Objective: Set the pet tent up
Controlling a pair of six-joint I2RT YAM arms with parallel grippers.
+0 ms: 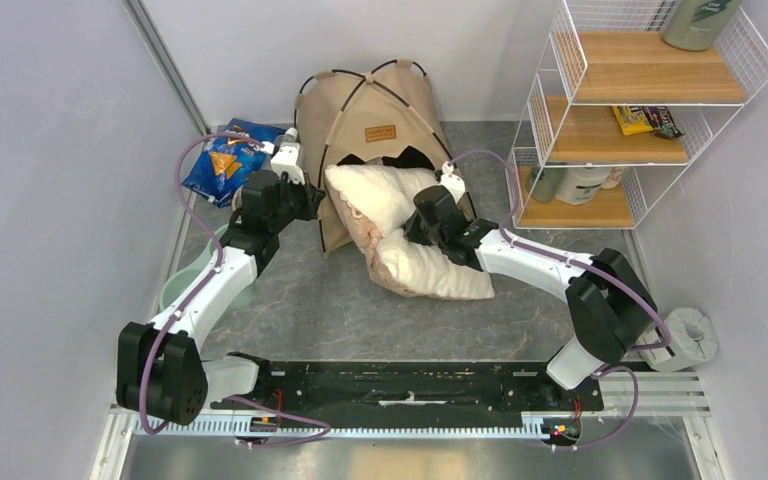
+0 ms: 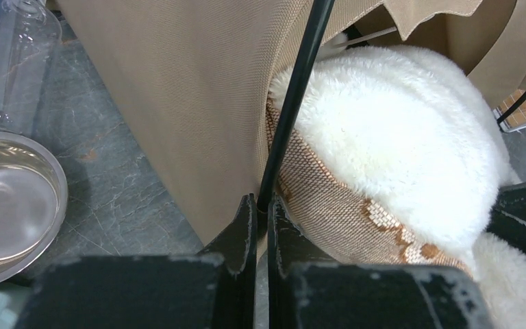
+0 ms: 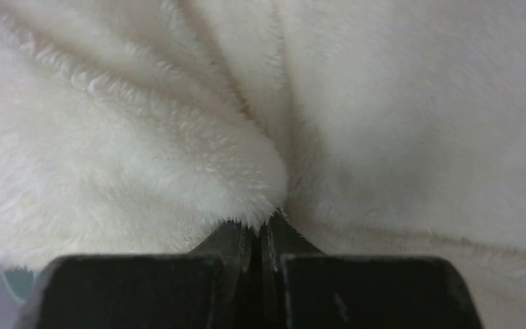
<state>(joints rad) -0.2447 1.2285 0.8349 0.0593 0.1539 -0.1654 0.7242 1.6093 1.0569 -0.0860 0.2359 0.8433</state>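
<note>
The tan canvas pet tent [image 1: 360,110] stands at the back middle, with black poles, a brown label and an arched doorway. The fluffy white pillow [image 1: 415,235] lies half in the doorway and half out in front. My left gripper [image 1: 312,203] is at the doorway's left edge, shut on a thin black tent pole [image 2: 294,103] beside the tan fabric [image 2: 178,103]. My right gripper [image 1: 412,230] is shut on a fold of the pillow [image 3: 178,137], which fills the right wrist view. The pillow's woven brown underside [image 2: 342,205] shows in the left wrist view.
A blue snack bag [image 1: 225,160] lies left of the tent. A pale green bowl [image 1: 175,285] sits by the left arm, and a shiny metal bowl [image 2: 7,199] shows in the left wrist view. A white wire shelf [image 1: 640,110] with wooden boards stands at the right.
</note>
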